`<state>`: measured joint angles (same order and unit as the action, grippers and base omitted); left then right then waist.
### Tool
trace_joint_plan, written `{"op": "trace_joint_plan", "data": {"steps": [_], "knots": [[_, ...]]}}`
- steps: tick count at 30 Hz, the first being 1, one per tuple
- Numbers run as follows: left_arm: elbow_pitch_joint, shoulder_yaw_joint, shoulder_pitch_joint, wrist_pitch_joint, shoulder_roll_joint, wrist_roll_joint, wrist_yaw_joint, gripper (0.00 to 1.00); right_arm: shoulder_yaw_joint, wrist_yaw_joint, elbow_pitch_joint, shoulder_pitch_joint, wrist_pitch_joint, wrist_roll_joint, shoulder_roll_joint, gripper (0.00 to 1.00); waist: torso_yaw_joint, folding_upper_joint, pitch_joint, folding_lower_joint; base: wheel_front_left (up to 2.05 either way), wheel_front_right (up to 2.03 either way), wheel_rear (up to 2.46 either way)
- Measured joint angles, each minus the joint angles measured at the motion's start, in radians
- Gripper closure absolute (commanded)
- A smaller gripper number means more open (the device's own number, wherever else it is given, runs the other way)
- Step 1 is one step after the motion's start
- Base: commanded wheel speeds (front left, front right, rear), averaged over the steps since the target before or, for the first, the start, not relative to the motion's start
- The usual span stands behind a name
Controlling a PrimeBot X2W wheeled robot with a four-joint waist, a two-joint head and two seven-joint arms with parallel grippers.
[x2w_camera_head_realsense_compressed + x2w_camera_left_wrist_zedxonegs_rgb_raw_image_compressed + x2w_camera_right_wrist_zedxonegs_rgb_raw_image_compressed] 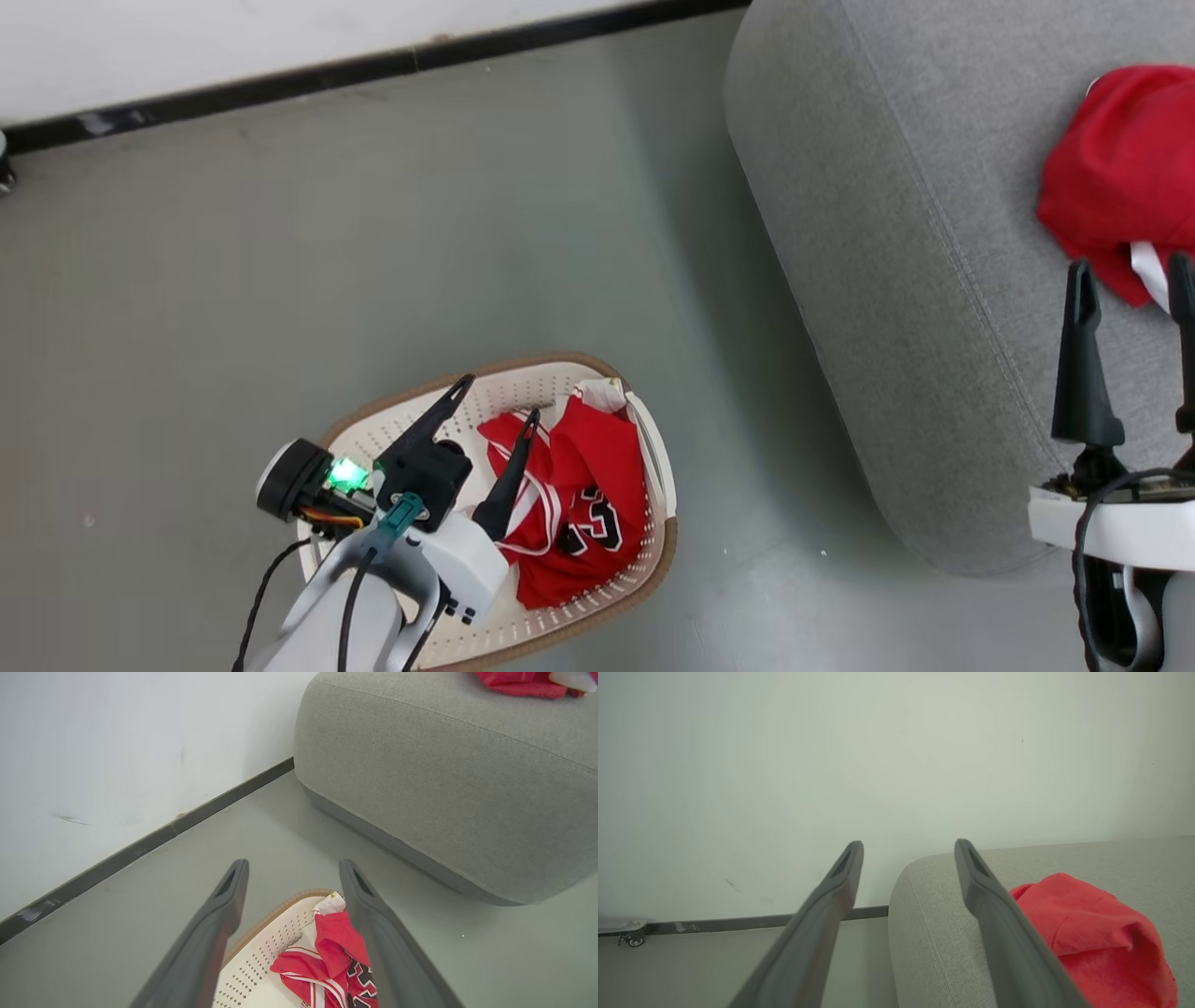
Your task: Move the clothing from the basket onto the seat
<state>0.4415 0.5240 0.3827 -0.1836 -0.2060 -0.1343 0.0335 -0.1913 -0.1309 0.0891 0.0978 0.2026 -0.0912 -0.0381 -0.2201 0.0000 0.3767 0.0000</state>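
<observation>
Big light grey fabric sofa, cream-white perforated plastic basket on the floor near it. One crumpled bright red garment lies on the sofa; the red jersey with dark lettering sits in the basket. Left gripper hovers over the basket, right gripper by the sofa garment, both jaws apart, empty.

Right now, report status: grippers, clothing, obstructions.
Left gripper open over the basket, above the jersey. Right gripper open, empty, over the sofa. One red garment on sofa. No obstruction seen.
</observation>
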Motion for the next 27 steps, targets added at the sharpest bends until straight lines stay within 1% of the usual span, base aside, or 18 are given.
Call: {"op": "trace_joint_plan", "data": {"steps": [8, 13, 16, 23, 27], "knots": [[0.044, 0.020, 0.056, 0.009, 0.006, 0.026, -0.017, 0.00, -0.001, 0.000, -0.002, 0.059, 0.009, -0.007, 0.000, 0.00, -0.020, 0.0000, 0.079, 0.0000, 0.00, 0.00, 0.00], [0.072, 0.045, 0.085, 0.009, 0.026, 0.043, -0.025, 0.00, -0.010, 0.000, -0.004, 0.095, 0.018, -0.014, 0.000, 0.00, -0.032, 0.0000, 0.125, 0.0000, 0.00, 0.00, 0.00], [0.089, 0.049, 0.109, 0.009, 0.025, 0.051, -0.034, 0.00, -0.010, 0.000, -0.005, 0.115, 0.019, -0.018, 0.000, 0.00, -0.040, 0.0000, 0.153, 0.0000, 0.00, 0.00, 0.00], [0.139, 0.052, 0.147, 0.008, 0.025, 0.058, -0.035, 0.00, -0.009, 0.000, -0.008, 0.163, 0.028, -0.028, 0.000, 0.00, -0.059, 0.0000, 0.214, 0.0000, 0.00, 0.00, 0.00], [0.168, 0.053, 0.167, 0.008, 0.023, 0.059, -0.044, 0.00, -0.005, 0.000, -0.015, 0.186, 0.035, -0.039, 0.000, 0.00, -0.070, 0.0000, 0.249, 0.0000, 0.00, 0.00, 0.00]]}}
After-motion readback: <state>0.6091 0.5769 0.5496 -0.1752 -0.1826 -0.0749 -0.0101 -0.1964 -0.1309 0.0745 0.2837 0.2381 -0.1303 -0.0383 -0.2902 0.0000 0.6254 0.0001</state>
